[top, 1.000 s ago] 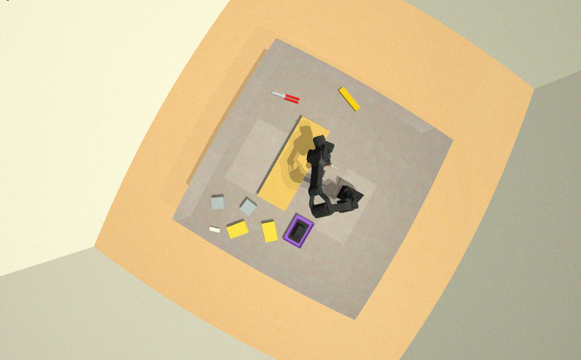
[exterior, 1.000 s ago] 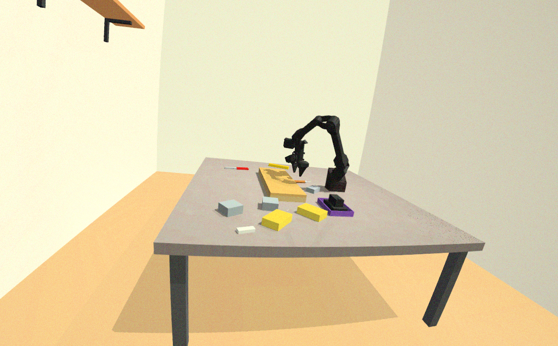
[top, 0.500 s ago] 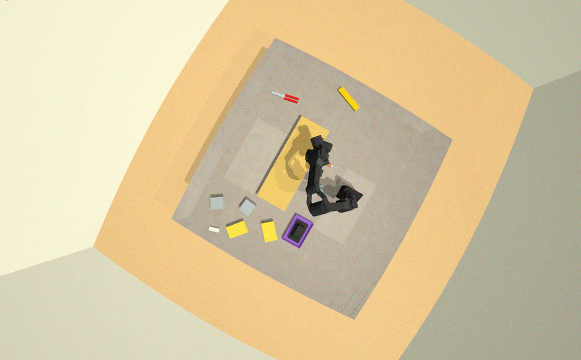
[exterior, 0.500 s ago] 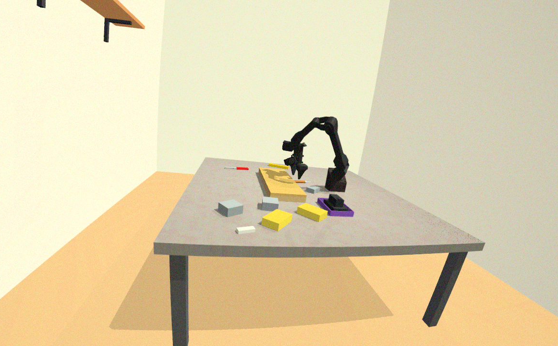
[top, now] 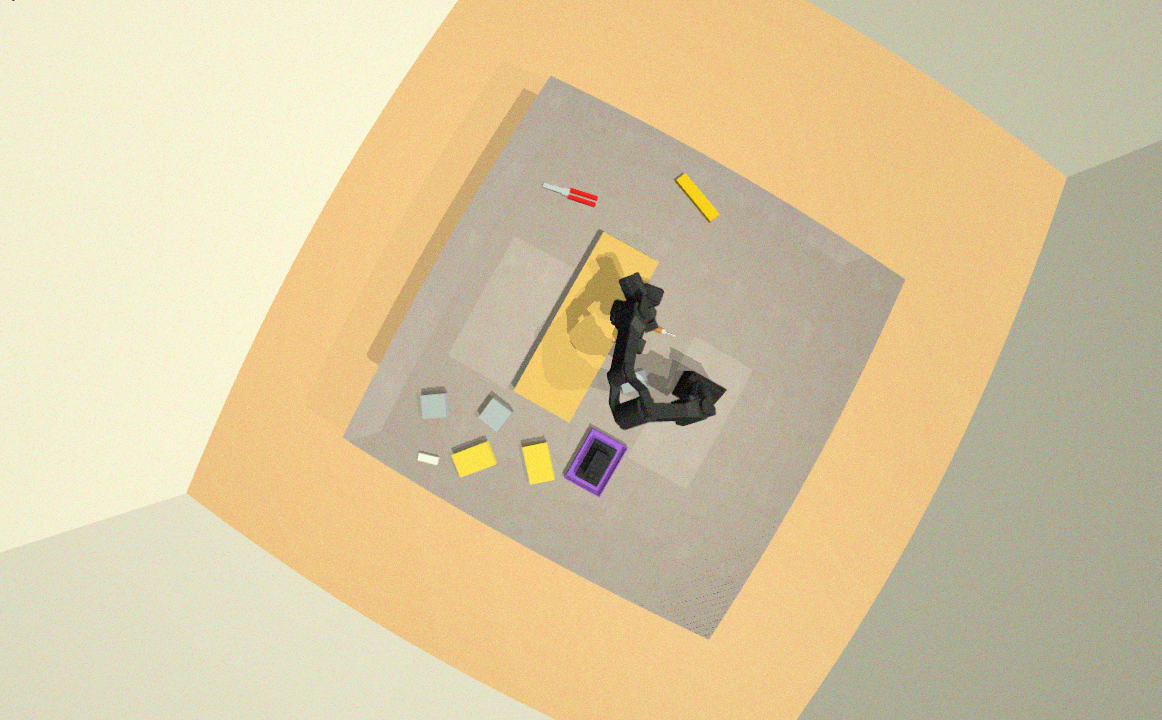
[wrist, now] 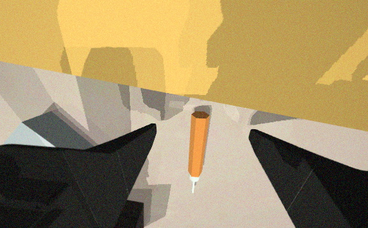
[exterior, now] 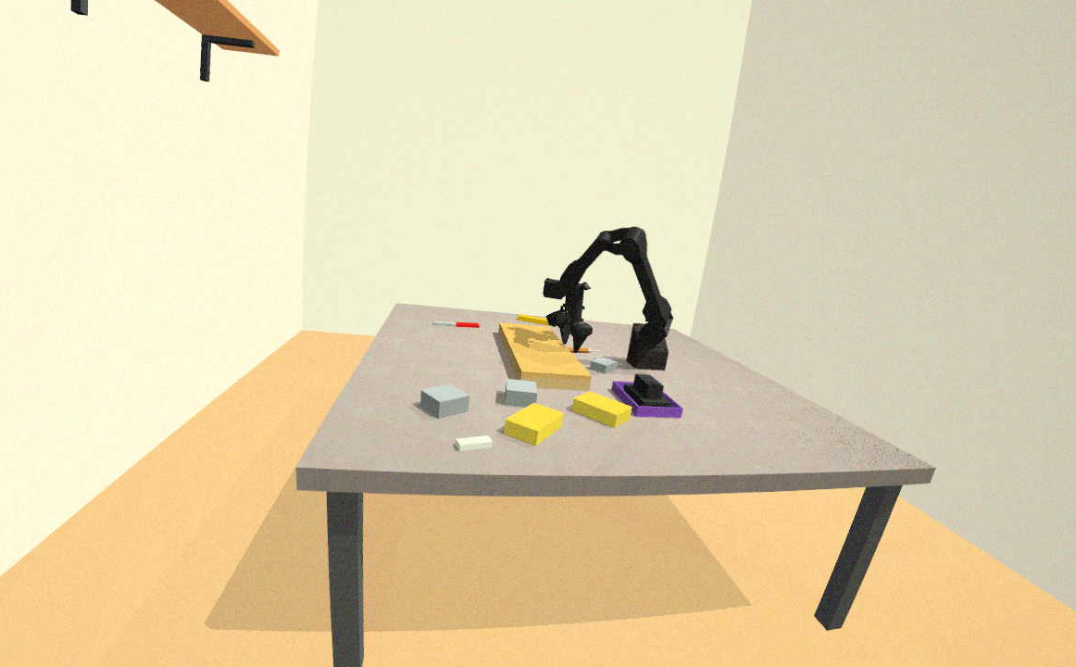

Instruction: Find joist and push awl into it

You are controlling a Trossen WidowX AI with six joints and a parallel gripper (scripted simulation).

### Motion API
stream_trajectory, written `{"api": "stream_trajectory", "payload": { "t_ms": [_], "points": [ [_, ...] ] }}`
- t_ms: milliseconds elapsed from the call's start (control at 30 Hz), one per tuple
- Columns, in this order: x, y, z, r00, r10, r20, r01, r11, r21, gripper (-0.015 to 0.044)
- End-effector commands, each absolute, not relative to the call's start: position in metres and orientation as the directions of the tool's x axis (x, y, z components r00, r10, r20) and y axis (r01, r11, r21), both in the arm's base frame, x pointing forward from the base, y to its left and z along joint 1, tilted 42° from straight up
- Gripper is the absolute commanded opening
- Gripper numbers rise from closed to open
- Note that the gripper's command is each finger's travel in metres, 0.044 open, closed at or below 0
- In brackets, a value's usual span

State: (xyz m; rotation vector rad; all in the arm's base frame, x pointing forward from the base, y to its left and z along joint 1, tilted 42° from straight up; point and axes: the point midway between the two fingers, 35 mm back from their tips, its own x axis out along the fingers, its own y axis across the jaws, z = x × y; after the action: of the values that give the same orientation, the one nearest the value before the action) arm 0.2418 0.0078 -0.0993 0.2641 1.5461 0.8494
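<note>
- Hovering above the awl [top: 659,331] [exterior: 583,349] [wrist: 199,144], the gripper [top: 648,324] [exterior: 571,346] [wrist: 201,130] is pointing downward beside the floor panel [top: 554,365] [exterior: 541,362] [wrist: 123,25].
- The fingers [exterior: 579,333] are standing wide apart, released, and are grasping nothing.
- In the wrist view, the awl is lying on its side between them, its orange handle end facing the panel, its pale tip pointing away from it.
- The panel is lying just beyond the fingertips in that view, catching the arm's shadow.
- A grey-blue block [top: 632,386] [exterior: 604,365] [wrist: 26,136] is showing behind the finger at the wrist view's left.
- Well apart from the fingers, toward the exterior camera, the black stud finder [top: 597,462] [exterior: 648,388] is resting inside the purple tray [top: 611,469] [exterior: 659,411].
</note>
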Motion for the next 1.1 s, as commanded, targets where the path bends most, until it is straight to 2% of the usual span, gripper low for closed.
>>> {"api": "stream_trajectory", "payload": {
  "t_ms": [0,167,633,833,900,1067],
  "points": [
    [0.238,0.014,-0.104,-0.191,0.625,-0.757,-0.303,0.696,0.651,0.0440],
    [0.238,0.015,-0.106,-0.191,0.625,-0.757,-0.303,0.696,0.651,0.0440],
    [0.238,0.015,-0.106,-0.191,0.625,-0.757,-0.303,0.696,0.651,0.0072],
    [0.238,0.015,-0.106,-0.191,0.625,-0.757,-0.303,0.696,0.651,0.0032],
    [0.239,0.013,-0.104,-0.190,0.624,-0.758,-0.303,0.697,0.650,0.0000],
    [0.247,-0.006,-0.085,-0.189,0.621,-0.761,-0.303,0.700,0.647,0.0000]
  ]
}}
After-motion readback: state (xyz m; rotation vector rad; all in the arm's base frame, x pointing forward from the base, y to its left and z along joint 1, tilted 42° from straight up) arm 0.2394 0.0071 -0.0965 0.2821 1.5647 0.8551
